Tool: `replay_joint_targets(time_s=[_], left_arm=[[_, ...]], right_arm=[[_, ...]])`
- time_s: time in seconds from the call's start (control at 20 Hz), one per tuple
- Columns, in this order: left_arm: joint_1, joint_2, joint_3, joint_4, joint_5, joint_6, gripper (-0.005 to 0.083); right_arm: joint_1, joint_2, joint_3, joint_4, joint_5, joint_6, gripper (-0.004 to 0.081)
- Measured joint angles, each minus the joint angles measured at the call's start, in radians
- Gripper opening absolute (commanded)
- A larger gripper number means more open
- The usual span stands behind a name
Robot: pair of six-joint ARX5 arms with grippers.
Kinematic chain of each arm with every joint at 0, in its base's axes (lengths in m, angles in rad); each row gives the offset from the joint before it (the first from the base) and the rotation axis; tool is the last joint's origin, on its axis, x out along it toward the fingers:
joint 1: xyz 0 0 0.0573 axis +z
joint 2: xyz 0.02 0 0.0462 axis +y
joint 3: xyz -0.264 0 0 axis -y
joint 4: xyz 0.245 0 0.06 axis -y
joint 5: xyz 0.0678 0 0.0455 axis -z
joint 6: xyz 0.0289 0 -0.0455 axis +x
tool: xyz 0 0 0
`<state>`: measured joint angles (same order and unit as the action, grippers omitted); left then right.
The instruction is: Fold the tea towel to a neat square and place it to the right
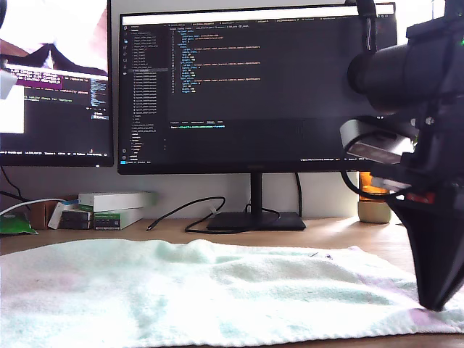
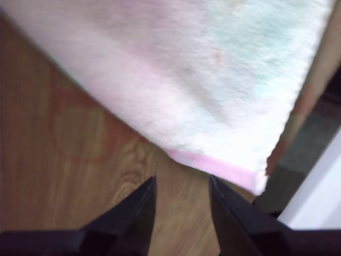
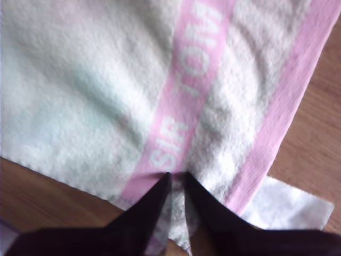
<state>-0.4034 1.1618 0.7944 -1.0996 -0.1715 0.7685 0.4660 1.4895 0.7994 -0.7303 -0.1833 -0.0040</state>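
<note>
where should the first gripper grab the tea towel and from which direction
Take the tea towel by its pink-edged corner just ahead of my first gripper. Come in low along the wooden table from off the cloth, jaws open. The towel lies flat, so only its thin edge gives the jaws something to pinch.

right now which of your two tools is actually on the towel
My second tool: its tips pinch the tea towel's edge at the pink lettered band. My first tool is open over bare wooden table, short of the towel's corner.
</note>
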Motion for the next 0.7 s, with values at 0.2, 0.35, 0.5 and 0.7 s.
replay_joint_targets(time_s=[0.2, 0.35, 0.5, 0.7], left_arm=[[0.042, -0.002, -0.002, 0.071, 0.043, 0.0, 0.0119], [0.1, -0.002, -0.002, 0.2, 0.149, -0.019, -0.0022], [0.168, -0.002, -0.002, 0.296, 0.27, -0.105, -0.0021], [0.269, 0.027, -0.002, 0.403, 0.393, -0.192, -0.0021]], right_arm=[[-0.001, 0.0, 0.009, 0.031, -0.02, 0.0, 0.0036], [0.0, 0.0, 0.012, 0.079, -0.12, -0.002, -0.0013], [0.007, 0.0, 0.016, 0.134, -0.156, -0.019, -0.0013], [0.047, 0.0, 0.018, 0.221, -0.203, -0.028, -0.0013]])
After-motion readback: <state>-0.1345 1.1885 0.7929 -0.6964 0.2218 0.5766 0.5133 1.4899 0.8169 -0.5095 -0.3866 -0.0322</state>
